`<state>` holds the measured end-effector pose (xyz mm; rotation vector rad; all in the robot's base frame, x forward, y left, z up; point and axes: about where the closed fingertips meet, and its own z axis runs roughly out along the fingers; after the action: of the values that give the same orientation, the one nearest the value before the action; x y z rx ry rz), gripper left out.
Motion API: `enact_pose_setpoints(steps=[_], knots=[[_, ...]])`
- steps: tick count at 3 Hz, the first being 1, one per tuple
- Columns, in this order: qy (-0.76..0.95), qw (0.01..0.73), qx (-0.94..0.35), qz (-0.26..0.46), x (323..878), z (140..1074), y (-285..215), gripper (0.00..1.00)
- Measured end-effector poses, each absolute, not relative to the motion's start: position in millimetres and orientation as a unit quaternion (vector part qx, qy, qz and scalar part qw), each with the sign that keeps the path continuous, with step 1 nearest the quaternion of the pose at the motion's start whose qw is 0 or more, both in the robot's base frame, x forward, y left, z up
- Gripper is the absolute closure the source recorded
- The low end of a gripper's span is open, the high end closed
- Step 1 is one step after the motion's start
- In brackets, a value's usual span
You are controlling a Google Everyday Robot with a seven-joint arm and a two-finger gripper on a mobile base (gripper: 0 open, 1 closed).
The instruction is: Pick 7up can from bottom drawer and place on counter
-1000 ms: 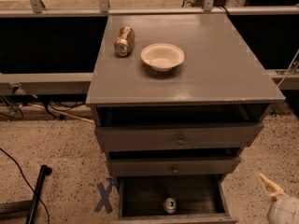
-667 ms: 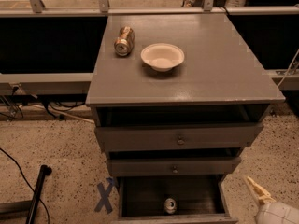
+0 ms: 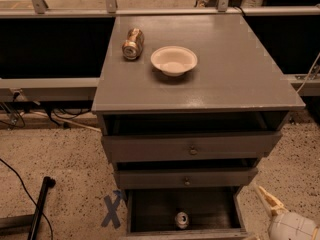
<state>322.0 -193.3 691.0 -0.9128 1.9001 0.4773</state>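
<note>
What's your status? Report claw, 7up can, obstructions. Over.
Claw low right, outside the bottom drawer, apart from the 7up can. Can upright in the open drawer, near its front. Counter holds a bowl and a gold-brown can, rear left.

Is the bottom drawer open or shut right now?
Open: the bottom drawer is pulled out, 7up can showing inside. The hand is at lower right, outside it.

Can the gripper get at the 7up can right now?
Probably yes: the bottom drawer is open, the 7up can stands inside with nothing over it, and the gripper is just outside the drawer's right wall.
</note>
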Motion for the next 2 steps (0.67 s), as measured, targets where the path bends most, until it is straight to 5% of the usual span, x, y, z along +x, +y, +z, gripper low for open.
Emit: enact_pose_setpoints(steps=[2], knots=[[0.670,0.579,-0.386,0.260,381,661,-133,0.00]])
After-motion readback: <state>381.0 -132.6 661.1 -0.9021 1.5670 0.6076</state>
